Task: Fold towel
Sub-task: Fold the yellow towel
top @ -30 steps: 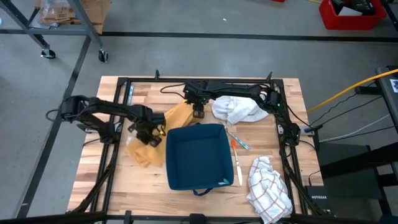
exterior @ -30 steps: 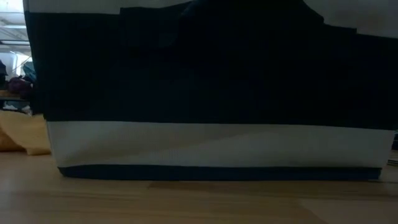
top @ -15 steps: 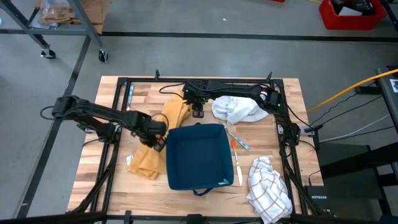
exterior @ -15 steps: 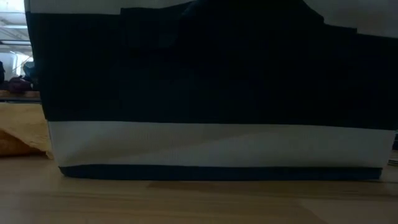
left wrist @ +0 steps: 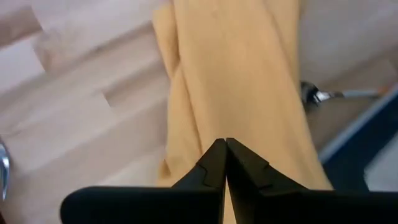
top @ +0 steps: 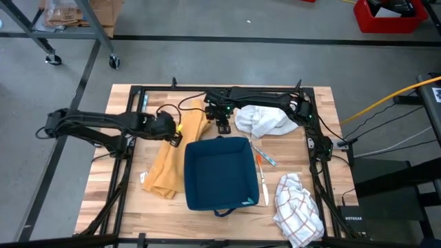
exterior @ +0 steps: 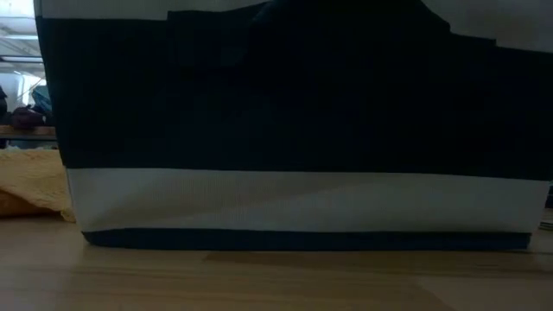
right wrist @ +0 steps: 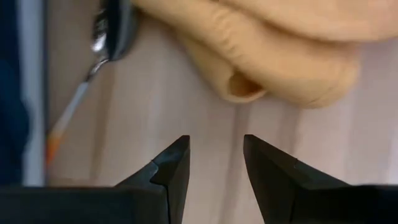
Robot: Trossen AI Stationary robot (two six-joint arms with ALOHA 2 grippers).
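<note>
A yellow towel point(top: 176, 155) lies on the table as a long, loosely folded strip left of the navy bin point(top: 217, 172), running from the far middle toward the near left. It also shows in the low view as the towel point(exterior: 30, 186), and in the left wrist view as the towel point(left wrist: 242, 81). My left gripper point(top: 176, 136) hangs shut above the strip's middle, its fingertips point(left wrist: 225, 149) closed with no cloth visible between them. My right gripper point(top: 222, 126) stands open over bare wood beside the towel's far end point(right wrist: 261, 68), fingers apart point(right wrist: 214, 158).
The navy bin with its white band fills the low view point(exterior: 294, 130). A crumpled white towel point(top: 262, 120) lies at the far right and a checked towel point(top: 298, 207) at the near right. Utensils point(top: 262, 162) lie right of the bin, and a spoon point(right wrist: 112, 31) near the right gripper.
My left gripper, shut throughout, has risen and swung from the towel's near part toward the far edge, turning as it went. The towel's near part, bunched up before, now lies stretched out toward the near edge; its far end has stayed.
</note>
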